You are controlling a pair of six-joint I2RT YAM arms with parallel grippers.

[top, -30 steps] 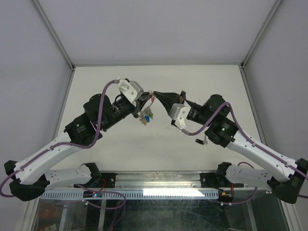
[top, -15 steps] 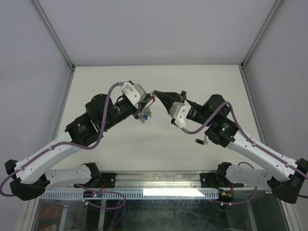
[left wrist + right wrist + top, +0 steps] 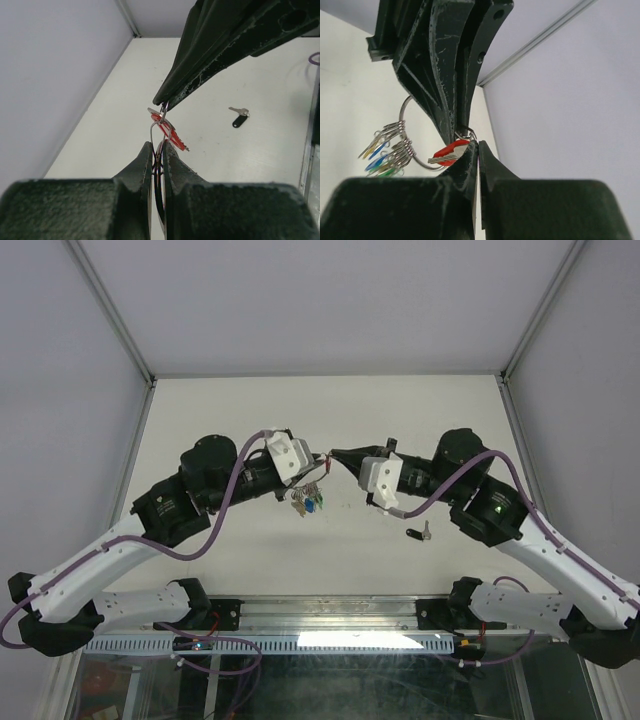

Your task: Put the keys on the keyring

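Observation:
My left gripper (image 3: 321,462) is shut on the thin silver keyring (image 3: 151,134), held above the table. A bunch of keys with blue, yellow and green tags (image 3: 308,500) hangs from the ring (image 3: 423,165). My right gripper (image 3: 334,453) meets it tip to tip and is shut on the small loop of the red-tagged key (image 3: 451,151), which lies against the ring wire (image 3: 170,131). The black-tagged key (image 3: 418,533) lies on the table under the right arm, also visible in the left wrist view (image 3: 240,119). I cannot pick out a loose green-tagged key.
The white tabletop (image 3: 330,400) is bounded by metal frame posts and grey walls at the left, back and right. Both arm bases sit at the near edge.
Both grippers have moved down and slightly right together, still joined at the ring. The right wrist has swung flatter and its elbow moved right. The hanging bunch now sits lower.

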